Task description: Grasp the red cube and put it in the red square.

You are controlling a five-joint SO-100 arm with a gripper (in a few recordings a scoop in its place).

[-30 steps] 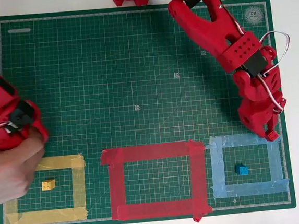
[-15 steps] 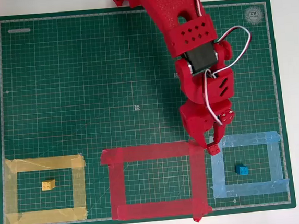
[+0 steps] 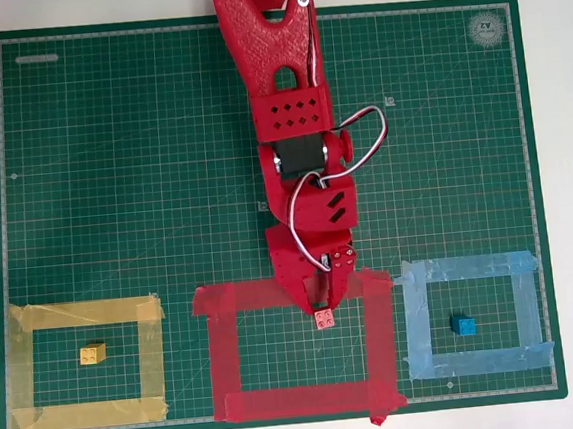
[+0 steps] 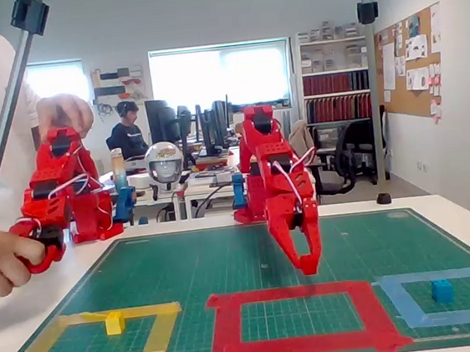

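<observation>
1. Overhead view: my gripper (image 3: 324, 310) reaches down the green mat (image 3: 142, 167) with its fingers clamped on the red cube (image 3: 325, 319), studs facing up. I see the cube at the top edge of the red square (image 3: 298, 346), over the green opening just below the upper tape strip (whether it touches the mat I cannot tell from above). The yellow cube (image 3: 93, 354) sits inside the yellow tape outline (image 3: 84, 365) at left; the blue cube (image 3: 464, 325) sits inside the light-blue tape outline (image 3: 473, 315) at right.

2. Fixed view: I see the gripper (image 4: 309, 261) hanging above the far strip of the red square (image 4: 299, 319), tips clear of the mat (image 4: 185, 265). The red cube blends into the red fingers here, so I cannot pick it out.
</observation>
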